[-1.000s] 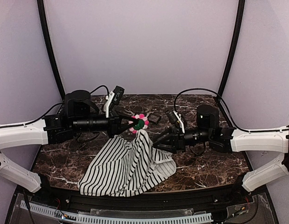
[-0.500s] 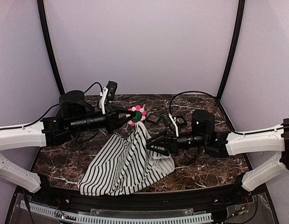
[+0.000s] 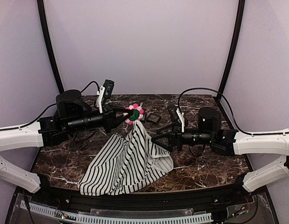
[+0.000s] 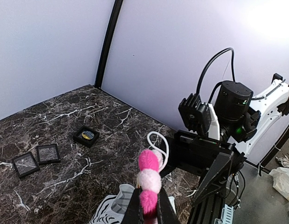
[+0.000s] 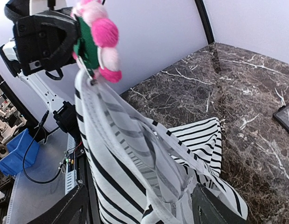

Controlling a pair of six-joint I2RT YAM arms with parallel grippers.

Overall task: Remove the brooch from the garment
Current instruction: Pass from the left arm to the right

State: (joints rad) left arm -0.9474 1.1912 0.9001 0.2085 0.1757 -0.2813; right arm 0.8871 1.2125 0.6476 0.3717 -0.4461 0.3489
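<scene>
Because the brooch (image 3: pixel 134 113) hangs in the air at the upper middle of the overhead view with the garment (image 3: pixel 128 163) dangling from it, the weight of the cloth seems to pull on its fastening. The left gripper (image 3: pixel 125 116) is pressed together on the flower's edge. That is a thin hold, so a tug from the right could drag or twist the brooch out of the pinch, and both would drop to the surface (image 3: pixel 205 168). The right gripper (image 3: pixel 158 141) stands spread, with a fold of striped cloth between its fingers in its own wrist view. If it closes on too little, the fabric may slide through when the arms part; if it pulls hard, the weave could tear. How the brooch is fastened is hidden, so the best pull direction is uncertain.

The left arm reaches in roughly level from the left edge of the frame, its gripper pointing right and raised above the surface. The garment drapes down to the lower middle, its hem lying on the marble. The right arm stretches in from the right edge, lower than the left, its gripper pointing left at the cloth's right side.
</scene>
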